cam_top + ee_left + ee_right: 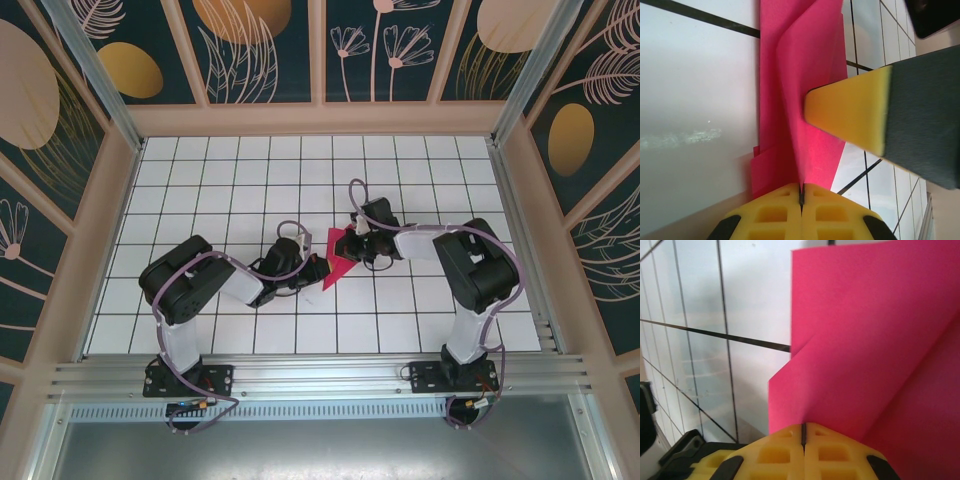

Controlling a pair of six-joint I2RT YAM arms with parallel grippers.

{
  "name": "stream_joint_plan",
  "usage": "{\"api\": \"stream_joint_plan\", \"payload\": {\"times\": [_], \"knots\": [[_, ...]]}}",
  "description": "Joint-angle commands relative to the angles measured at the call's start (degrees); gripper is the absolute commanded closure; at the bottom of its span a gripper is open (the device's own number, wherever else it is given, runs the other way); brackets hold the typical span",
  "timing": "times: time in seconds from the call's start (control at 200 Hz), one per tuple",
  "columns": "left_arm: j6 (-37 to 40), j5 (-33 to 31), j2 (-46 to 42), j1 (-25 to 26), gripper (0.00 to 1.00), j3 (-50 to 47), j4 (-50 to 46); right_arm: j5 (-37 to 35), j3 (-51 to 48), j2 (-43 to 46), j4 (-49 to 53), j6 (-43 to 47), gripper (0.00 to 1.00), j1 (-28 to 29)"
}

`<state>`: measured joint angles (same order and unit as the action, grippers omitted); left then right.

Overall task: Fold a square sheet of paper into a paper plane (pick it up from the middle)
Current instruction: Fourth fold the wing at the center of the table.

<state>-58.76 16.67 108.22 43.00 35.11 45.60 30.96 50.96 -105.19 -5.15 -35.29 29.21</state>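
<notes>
White gridded table; folded red paper mid-table.

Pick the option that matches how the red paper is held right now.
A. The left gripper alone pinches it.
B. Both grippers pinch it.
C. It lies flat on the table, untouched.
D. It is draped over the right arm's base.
B: the left gripper and the right gripper are each shut, and the folded red paper runs into the seam between their fingers.

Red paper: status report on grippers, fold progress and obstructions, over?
Jaws shut: left gripper and right gripper both pinch the partly folded red paper. Not yet a plane. Nothing in the way.
</notes>
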Motion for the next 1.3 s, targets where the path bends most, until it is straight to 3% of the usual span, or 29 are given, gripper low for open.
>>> {"api": "stream_joint_plan", "payload": {"times": [0.0,0.225,0.405,0.55,0.931,1.296], "knots": [[1.17,-3.98,2.61,-0.55,1.0,0.48,-10.73,-1.11,-0.46,-1.76,-1.15,-0.21,0.95,0.14],[1.74,-5.06,1.49,-0.56,1.0,0.82,-12.97,-2.46,-0.51,-2.89,-0.39,0.04,0.95,0.14],[2.7,-6.3,-1.72,-0.63,0.77,1.64,-15.77,-2.88,-0.95,-2.78,-0.47,0.04,0.95,0.05],[4.84,-7.48,-3.29,-0.82,0.74,3.49,-19.11,-2.58,-0.95,-2.57,-0.82,-0.06,0.95,0.1],[5.22,-6.12,-0.05,-1.96,0.96,5.67,-19.54,-1.91,-0.16,-1.7,-0.49,-0.1,0.94,0.14],[3.99,-3.55,1.0,-2.0,1.0,2.95,-15.91,-1.69,-0.25,7.4,1.69,-0.59,0.88,0.23]]}}
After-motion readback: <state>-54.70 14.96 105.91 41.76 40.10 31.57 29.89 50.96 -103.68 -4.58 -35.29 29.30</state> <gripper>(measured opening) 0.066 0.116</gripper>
